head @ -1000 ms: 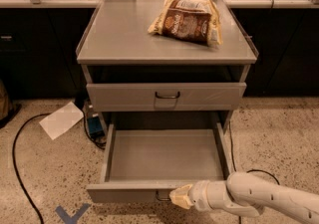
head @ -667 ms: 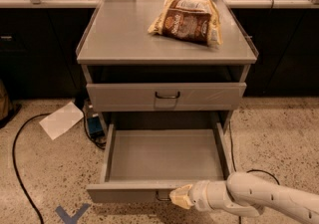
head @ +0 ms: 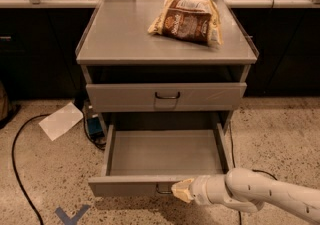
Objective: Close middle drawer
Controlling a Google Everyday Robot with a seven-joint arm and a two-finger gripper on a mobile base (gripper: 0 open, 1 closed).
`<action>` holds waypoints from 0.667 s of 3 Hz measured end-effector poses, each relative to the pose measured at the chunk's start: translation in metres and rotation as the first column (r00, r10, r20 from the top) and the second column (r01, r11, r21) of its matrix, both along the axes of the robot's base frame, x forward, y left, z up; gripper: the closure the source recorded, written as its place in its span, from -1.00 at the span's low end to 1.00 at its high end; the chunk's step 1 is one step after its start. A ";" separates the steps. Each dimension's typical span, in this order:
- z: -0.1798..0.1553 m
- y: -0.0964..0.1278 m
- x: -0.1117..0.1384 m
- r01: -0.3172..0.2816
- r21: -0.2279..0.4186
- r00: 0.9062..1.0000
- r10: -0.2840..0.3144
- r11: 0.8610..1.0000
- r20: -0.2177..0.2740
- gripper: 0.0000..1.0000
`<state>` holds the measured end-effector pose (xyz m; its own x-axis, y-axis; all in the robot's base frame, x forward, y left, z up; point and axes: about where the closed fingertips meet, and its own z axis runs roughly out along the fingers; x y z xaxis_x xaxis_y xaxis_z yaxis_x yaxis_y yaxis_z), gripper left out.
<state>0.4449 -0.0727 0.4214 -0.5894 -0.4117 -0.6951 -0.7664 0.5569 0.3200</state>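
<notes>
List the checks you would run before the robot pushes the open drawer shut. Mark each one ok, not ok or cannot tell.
1. The middle drawer is pulled out and not yet closed: ok.
2. Nothing visible lies in its tray that could jam it: ok.
3. The gripper is low at the drawer's front, right of centre, placed to push inward: ok.
4. The gripper is pressing firmly against that front: cannot tell.
5. The upper drawer is shut and out of the way: ok.
6. The snack bag lies flat on the cabinet top, back from the front edge: ok.
</notes>
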 end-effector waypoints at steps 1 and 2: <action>0.002 -0.001 0.021 0.034 -0.009 0.999 -0.034 0.999 0.029 1.00; 0.002 -0.001 0.021 0.034 -0.009 0.999 -0.034 0.999 0.029 1.00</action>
